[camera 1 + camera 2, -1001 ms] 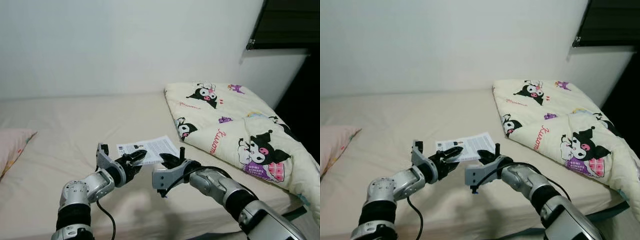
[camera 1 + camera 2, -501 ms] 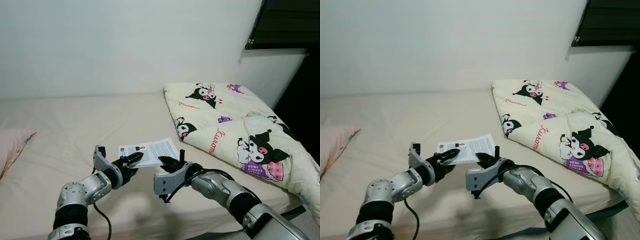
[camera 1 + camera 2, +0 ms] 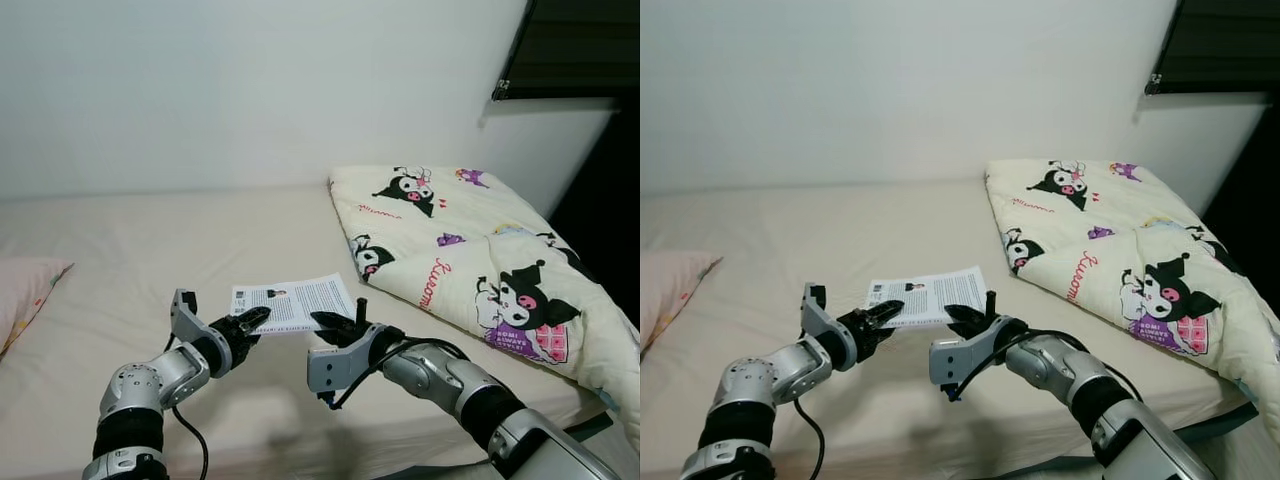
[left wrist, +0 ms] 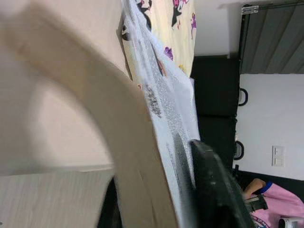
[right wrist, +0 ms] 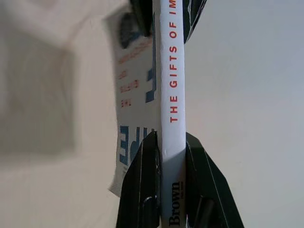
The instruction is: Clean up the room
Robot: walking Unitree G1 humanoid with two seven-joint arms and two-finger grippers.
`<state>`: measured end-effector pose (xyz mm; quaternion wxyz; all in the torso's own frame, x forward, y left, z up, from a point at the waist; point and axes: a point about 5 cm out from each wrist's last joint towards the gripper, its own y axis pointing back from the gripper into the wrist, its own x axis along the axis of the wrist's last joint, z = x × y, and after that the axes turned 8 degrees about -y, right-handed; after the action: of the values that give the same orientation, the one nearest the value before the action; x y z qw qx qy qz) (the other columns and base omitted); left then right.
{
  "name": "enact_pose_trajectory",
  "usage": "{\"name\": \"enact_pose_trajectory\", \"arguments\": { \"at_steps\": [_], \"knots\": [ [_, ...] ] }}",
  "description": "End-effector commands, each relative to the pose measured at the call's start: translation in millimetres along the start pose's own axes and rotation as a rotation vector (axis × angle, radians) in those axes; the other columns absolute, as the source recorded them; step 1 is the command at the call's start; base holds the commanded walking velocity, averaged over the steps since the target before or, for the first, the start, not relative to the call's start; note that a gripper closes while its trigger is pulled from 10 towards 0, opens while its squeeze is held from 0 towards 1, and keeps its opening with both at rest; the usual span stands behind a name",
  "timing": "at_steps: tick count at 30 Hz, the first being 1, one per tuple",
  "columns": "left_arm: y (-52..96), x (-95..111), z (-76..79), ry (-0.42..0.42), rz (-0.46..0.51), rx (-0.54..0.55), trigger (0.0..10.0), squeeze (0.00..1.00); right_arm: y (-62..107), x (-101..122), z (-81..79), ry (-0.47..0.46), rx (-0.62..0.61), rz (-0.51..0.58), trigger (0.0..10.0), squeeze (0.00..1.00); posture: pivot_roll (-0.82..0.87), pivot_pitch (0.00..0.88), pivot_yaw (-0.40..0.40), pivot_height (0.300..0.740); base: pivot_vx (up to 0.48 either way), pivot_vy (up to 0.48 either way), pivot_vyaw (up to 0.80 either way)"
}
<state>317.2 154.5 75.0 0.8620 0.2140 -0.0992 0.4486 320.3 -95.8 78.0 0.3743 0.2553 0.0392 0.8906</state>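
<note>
Together, both grippers hold a white book (image 3: 293, 301) well above the bed (image 3: 150, 250).

Its left corner is pinched in the left gripper (image 3: 247, 321), fingers closed on the cover, while the right gripper (image 3: 333, 326) is clamped on the spine, which the right wrist view shows between its two black fingers (image 5: 142, 190). A cartoon-print blanket (image 3: 470, 260) lies folded to the right, and a pink pillow (image 3: 25, 290) lies well to the left.
</note>
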Motion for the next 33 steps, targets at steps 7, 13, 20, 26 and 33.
{"name": "enact_pose_trajectory", "arguments": {
  "at_steps": [7, 13, 20, 26, 33],
  "knots": [
    [2.9, -2.9, -15.1, -0.025, 0.008, 0.101, 0.0, 0.00, -4.3, 10.3, 13.0, -0.001, -0.062, 0.064, 10.0, 0.00, 0.01, 0.012, -0.064, 0.730, 0.000, 0.000, 0.00],
    [2.7, 19.6, 1.4, -0.131, 0.218, 0.053, 0.0, 0.00, -2.2, 5.1, 8.2, -0.044, -0.076, 0.022, 10.0, 0.00, 0.01, 0.006, -0.065, 0.730, 0.000, 0.000, 0.00],
    [6.8, 33.8, 9.7, -0.087, 0.312, -0.002, 0.0, 0.00, 6.1, -8.2, -17.1, -0.212, -0.035, -0.082, 10.0, 0.00, 0.01, 0.000, -0.072, 0.730, 0.000, 0.000, 0.00],
    [6.6, 33.0, 10.5, -0.085, 0.307, -0.013, 0.0, 0.00, 12.8, -12.4, -27.8, -0.346, -0.055, -0.111, 10.0, 1.00, 0.01, 0.000, -0.067, 0.730, 0.000, 0.000, 0.00],
    [5.8, 26.9, 12.3, -0.097, 0.297, -0.027, 0.0, 0.00, 18.2, -18.3, -27.8, -0.398, -0.158, -0.156, 10.0, 0.00, 0.00, 0.000, -0.065, 0.730, 0.000, 0.000, 0.00]
  ]
}}
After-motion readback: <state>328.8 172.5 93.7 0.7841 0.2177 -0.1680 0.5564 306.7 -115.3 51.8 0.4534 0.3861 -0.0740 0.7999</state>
